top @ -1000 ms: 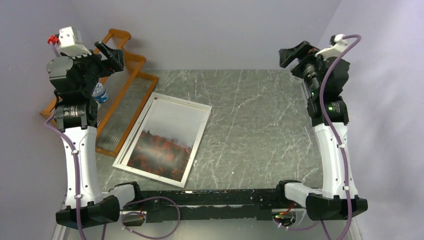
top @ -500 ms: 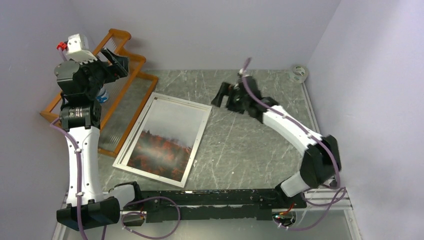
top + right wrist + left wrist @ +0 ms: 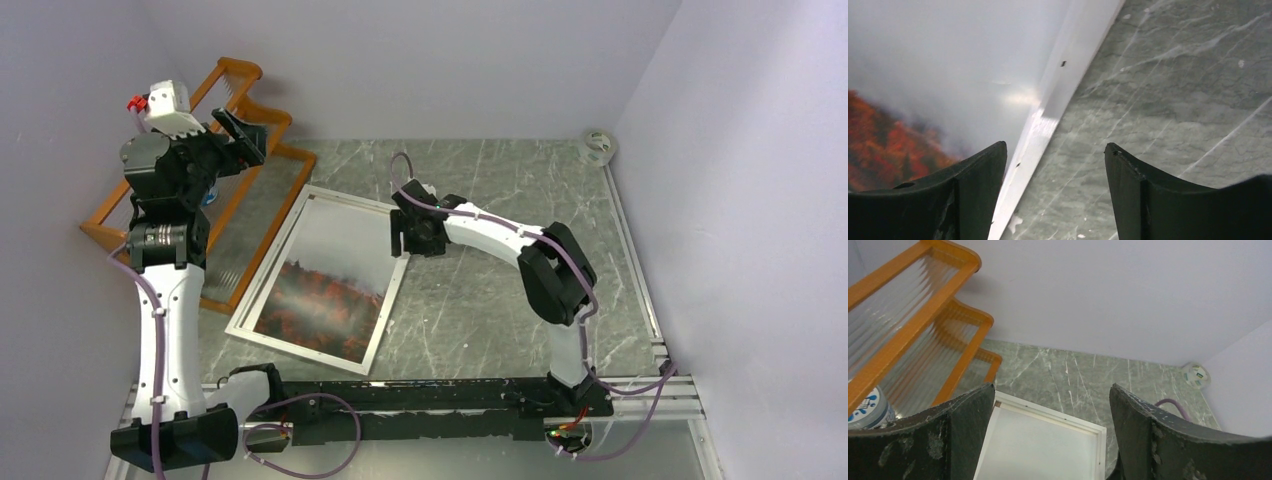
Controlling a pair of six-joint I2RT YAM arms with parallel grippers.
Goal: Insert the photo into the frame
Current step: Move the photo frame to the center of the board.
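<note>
White frame point(image 3: 1064, 82) rim lies between the open, empty jaws of right pincer point(image 3: 1054, 147); a skewed close could skid frame across table point(image 3: 1178, 100), shifting photo point(image 3: 923, 70); left pincer point(image 3: 1051, 390) wide, empty, aloft.

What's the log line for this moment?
left hand: open, empty, raised | right hand: open, over right edge of frame | photo: lying flat within frame

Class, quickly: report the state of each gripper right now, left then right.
Left gripper: open, holding nothing.
Right gripper: open, holding nothing, poised over the frame edge.
</note>
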